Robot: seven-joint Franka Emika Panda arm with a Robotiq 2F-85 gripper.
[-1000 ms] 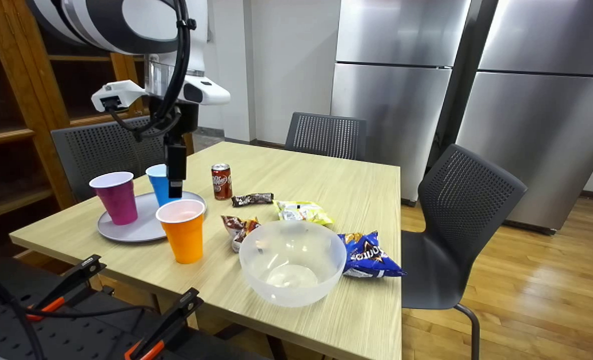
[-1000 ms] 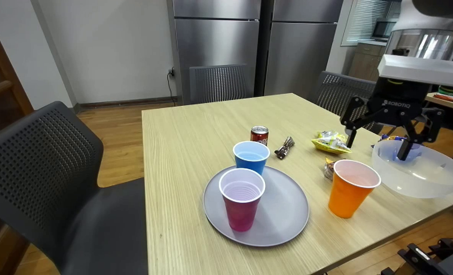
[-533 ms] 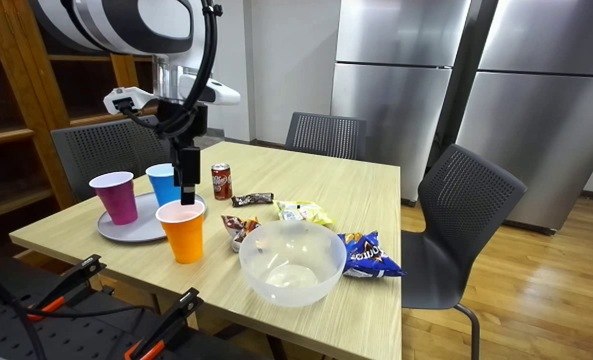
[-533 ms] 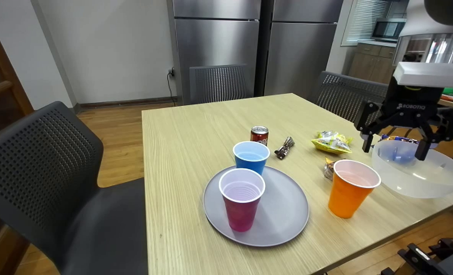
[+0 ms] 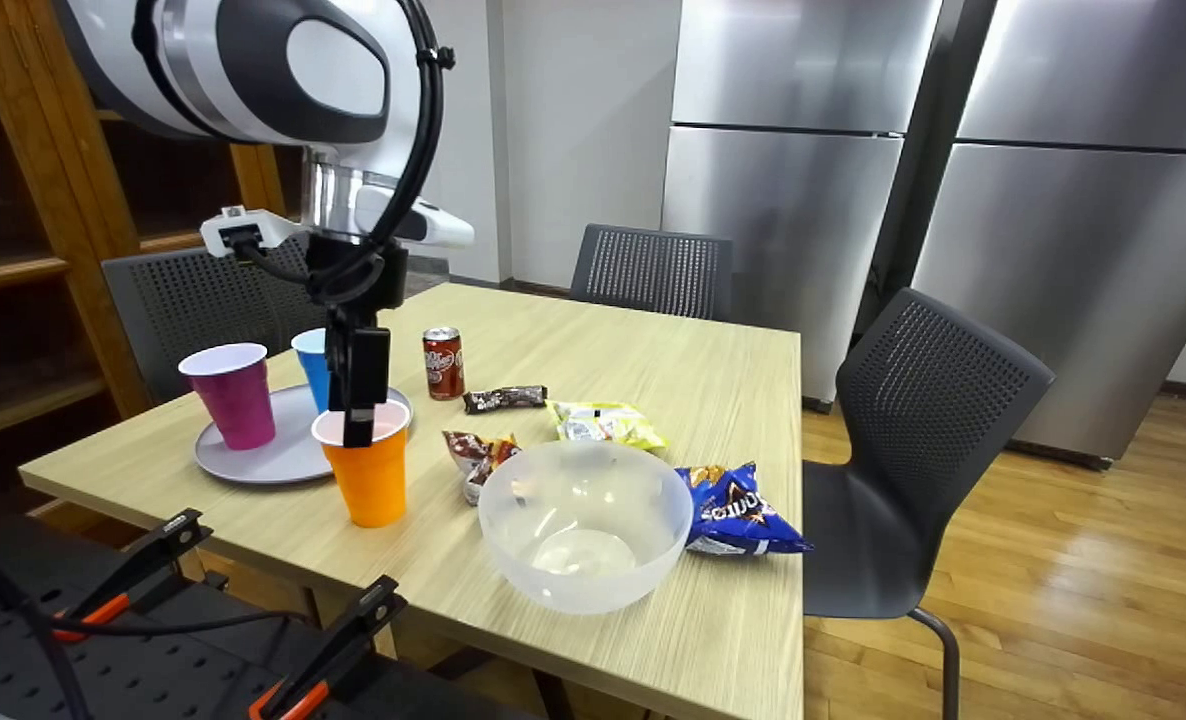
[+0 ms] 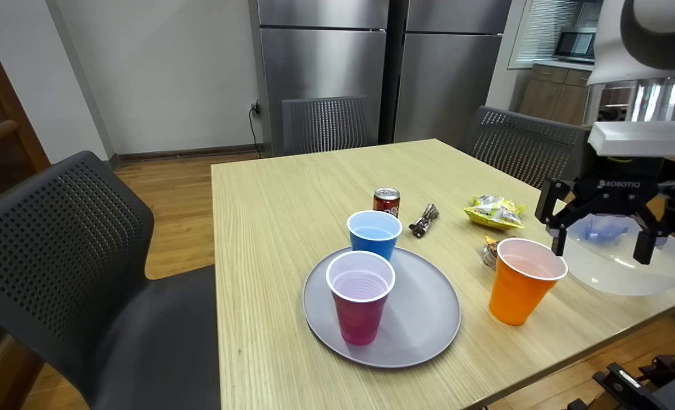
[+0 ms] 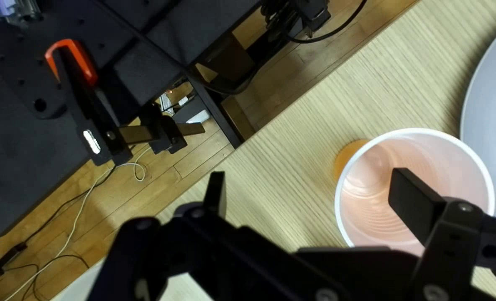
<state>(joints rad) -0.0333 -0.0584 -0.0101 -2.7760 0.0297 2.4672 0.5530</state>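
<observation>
Orange cup (image 6: 517, 299) stands on the surface (image 6: 280, 228) between plate (image 6: 426, 319) and bowl (image 5: 588, 590). Near the cup's rim hangs the end effector (image 6: 601, 249), spread wide, gripping nothing; contact is hard to judge. A blue cup (image 6: 373, 247) and purple cup (image 6: 360, 322) stand on the plate.

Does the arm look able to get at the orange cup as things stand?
Probably yes: the fingers stand open close to the orange cup, one overlapping its mouth in the wrist view, and nothing visible blocks the way.
</observation>
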